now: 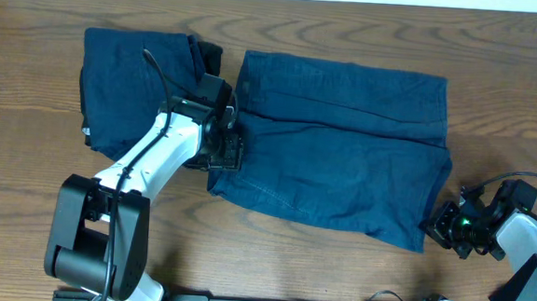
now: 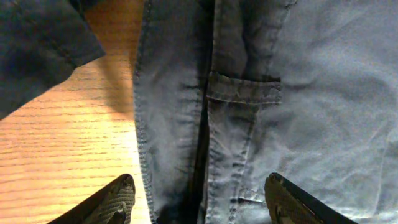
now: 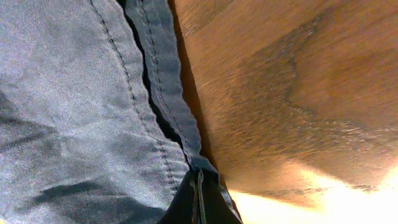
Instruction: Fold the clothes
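Left end effector (image 2: pixel 199 186) spread over clothes (image 2: pixel 311 93).

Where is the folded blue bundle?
In the overhead view, the folded bundle lies on the left of the table, beside the spread-out garment, partly under the left arm.

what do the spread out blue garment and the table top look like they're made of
spread garment: woven cotton by the look, probably light denim or twill, matte and faded blue. The wrist views show fine weave, stitched hems and soft creases.
table: wood or a wood-look laminate. It has brown grain with a slight sheen where light hits, and I can't tell which it is.
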Controlling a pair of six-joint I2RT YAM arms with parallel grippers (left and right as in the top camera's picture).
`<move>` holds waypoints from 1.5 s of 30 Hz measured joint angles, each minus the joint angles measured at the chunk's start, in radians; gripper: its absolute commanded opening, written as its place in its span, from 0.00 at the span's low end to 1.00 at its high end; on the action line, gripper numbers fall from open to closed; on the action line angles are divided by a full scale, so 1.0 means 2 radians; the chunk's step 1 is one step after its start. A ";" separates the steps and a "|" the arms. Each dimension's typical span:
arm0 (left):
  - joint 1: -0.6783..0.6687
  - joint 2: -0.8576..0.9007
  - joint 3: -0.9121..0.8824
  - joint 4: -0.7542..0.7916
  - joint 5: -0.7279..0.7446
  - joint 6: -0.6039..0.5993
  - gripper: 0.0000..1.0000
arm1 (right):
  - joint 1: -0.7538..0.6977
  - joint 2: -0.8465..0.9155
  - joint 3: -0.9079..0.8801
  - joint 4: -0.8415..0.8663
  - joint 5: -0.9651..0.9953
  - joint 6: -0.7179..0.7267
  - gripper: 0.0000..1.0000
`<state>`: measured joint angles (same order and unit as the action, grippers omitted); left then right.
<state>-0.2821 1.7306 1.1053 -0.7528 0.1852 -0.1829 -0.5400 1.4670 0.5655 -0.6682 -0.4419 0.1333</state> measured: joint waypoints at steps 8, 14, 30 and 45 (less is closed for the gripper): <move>0.000 0.000 -0.001 -0.011 0.001 0.001 0.68 | 0.000 -0.001 0.000 0.001 0.002 0.004 0.01; 0.000 0.001 -0.024 0.000 0.013 0.002 0.63 | 0.000 -0.001 0.000 0.002 0.002 0.004 0.01; 0.000 0.002 -0.034 0.006 0.053 0.004 0.06 | 0.000 -0.001 0.000 0.002 0.002 0.006 0.01; 0.000 0.002 -0.034 -0.024 0.008 0.000 0.06 | 0.000 -0.001 0.000 0.003 0.003 0.006 0.01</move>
<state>-0.2821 1.7336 1.0382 -0.8013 0.2012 -0.1825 -0.5400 1.4647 0.5655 -0.6613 -0.4351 0.1463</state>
